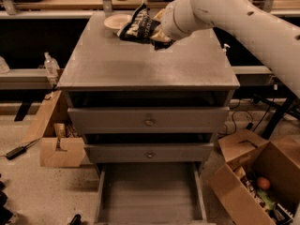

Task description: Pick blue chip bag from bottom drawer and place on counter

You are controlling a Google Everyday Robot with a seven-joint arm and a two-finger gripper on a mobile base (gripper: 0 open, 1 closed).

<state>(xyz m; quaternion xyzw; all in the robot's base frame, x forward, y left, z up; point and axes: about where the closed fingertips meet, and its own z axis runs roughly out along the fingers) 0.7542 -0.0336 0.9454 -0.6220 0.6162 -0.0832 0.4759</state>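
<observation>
1. Camera view, facing the grey cabinet: the blue chip bag (137, 26) sits crumpled and tilted at the far end of the counter (150, 64), pinched at its right edge by the gripper (158, 35), whose claw is starting to open on the bag.
2. Whether the bag's lower corner touches the counter or hangs just above it cannot be told. Its left edge overlaps a pale bowl (114, 20) standing at the counter's back.
3. Handling, as a judgement: the bag looks light, soft and crinkly, with slick film that will give under pressure. A pinch on a flat edge or seam, as here, seems safer than squeezing the puffed middle, where the chips inside could crush.
4. The white arm (225, 8) reaches in from the upper right, across the counter's far right corner.
5. Below, the bottom drawer (149, 196) stands pulled out with a bare floor. The two knobbed drawers (149, 121) above it are shut.
6. The task appears close to done: the bag is out of the drawer and over the counter, with the release not yet made. The nearby bowl is the likely hazard.
7. Cardboard boxes (262, 172) flank the cabinet on the floor.
</observation>
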